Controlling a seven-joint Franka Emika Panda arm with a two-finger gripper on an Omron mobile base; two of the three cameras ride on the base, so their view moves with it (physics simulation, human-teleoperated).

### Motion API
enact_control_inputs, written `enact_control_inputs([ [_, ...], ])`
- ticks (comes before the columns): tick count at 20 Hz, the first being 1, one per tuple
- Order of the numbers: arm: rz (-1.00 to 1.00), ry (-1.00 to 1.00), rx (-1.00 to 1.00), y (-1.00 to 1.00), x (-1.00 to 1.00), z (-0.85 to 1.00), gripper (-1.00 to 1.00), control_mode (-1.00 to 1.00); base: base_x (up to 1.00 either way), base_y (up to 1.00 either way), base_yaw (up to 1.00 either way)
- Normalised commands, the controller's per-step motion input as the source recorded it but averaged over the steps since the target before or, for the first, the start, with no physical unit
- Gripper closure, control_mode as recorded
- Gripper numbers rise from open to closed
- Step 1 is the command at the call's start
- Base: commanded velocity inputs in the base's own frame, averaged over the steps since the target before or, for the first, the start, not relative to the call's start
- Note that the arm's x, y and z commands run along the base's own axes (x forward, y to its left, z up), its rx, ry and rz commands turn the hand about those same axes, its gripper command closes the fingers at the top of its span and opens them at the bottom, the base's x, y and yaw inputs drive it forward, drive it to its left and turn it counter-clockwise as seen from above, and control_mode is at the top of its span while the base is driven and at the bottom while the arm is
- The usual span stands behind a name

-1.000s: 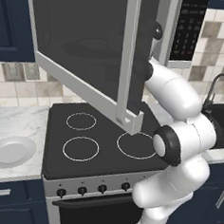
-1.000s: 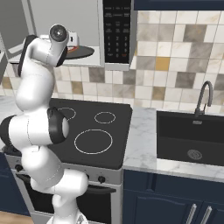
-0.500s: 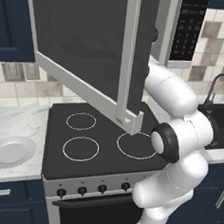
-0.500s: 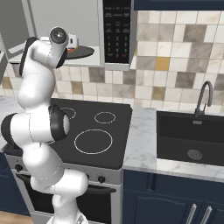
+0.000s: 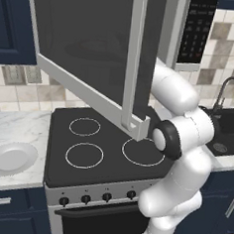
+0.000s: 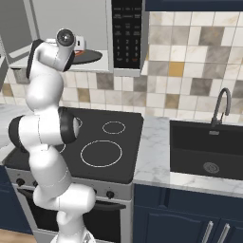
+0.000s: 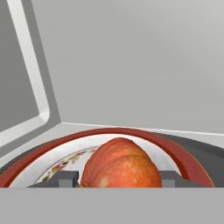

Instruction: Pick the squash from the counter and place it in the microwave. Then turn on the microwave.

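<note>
- Grey microwave (image 6: 71,28) cavity walls surround a red-rimmed patterned plate (image 7: 183,159).
- Part-open claw (image 7: 117,177) brackets the roundish orange-red squash (image 7: 119,167) (seemingly gripped) over that plate.
- Risk: releasing off-centre could roll it; hasty withdrawal might drag it out.

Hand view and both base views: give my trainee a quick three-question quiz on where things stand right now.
1. True or false: the microwave door is shut.
2. What sits between the gripper fingertips? A) a cup B) the squash C) nothing
3. What lies under the squash inside the microwave?

Key:
1. False; it is swung wide open.
2. B; a fingertip stands at each side of it.
3. A red-rimmed plate.
</note>
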Motion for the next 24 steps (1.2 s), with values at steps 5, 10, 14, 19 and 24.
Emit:
enact_control_inputs([
  [5, 0.0, 0.0, 0.0, 0.13, 0.08, 0.0, 1.0, -1.0, 0.0, 0.0, 0.0],
  [10, 0.0, 0.0, 0.0, 0.08, 0.0, 0.0, 1.0, -1.0, 0.0, 0.0, 0.0],
  [14, 0.0, 0.0, 0.0, 0.01, 0.0, 0.0, -1.0, -1.0, 0.0, 0.0, 0.0],
  [19, 0.0, 0.0, 0.0, 0.0, 0.0, 0.0, -1.0, -1.0, 0.0, 0.0, 0.0],
  [24, 0.0, 0.0, 0.0, 0.0, 0.0, 0.0, -1.0, -1.0, 0.0, 0.0, 0.0],
])
